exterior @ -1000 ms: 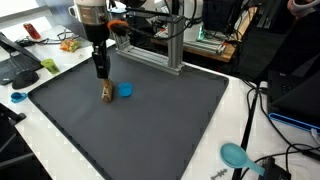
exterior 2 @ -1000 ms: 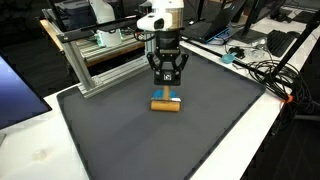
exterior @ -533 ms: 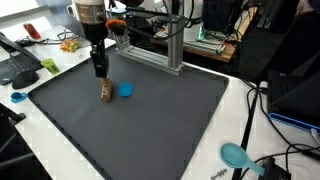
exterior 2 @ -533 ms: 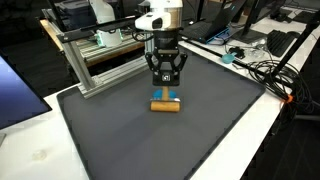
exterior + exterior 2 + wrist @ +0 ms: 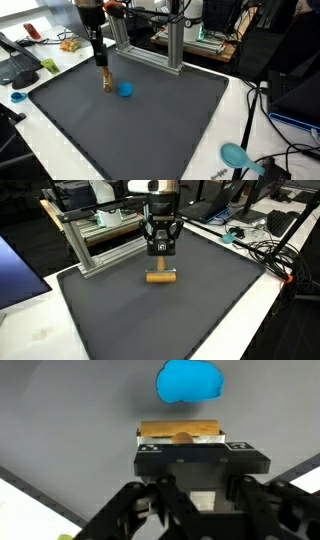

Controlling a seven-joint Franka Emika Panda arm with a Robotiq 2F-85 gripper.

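Observation:
My gripper [image 5: 103, 70] [image 5: 160, 264] is shut on a small wooden roller [image 5: 105, 83] [image 5: 161, 276], which hangs a little above the black mat [image 5: 150, 120] [image 5: 150, 315]. In the wrist view the wooden roller [image 5: 180, 431] lies crosswise between the gripper [image 5: 195, 448] pads. A small blue round object [image 5: 125, 89] [image 5: 190, 381] lies on the mat just beside and beyond the roller. In the exterior view from the front I cannot see the blue object; the roller hides it.
An aluminium frame [image 5: 150, 48] [image 5: 100, 242] stands at the mat's back edge, close behind the gripper. A teal scoop [image 5: 235, 155] lies off the mat near cables. A small blue lid [image 5: 17, 97] and desk clutter [image 5: 25, 58] sit at the side.
The gripper has risen with the wooden roller, lifting it off the mat and away from the blue object. The jaws stayed shut.

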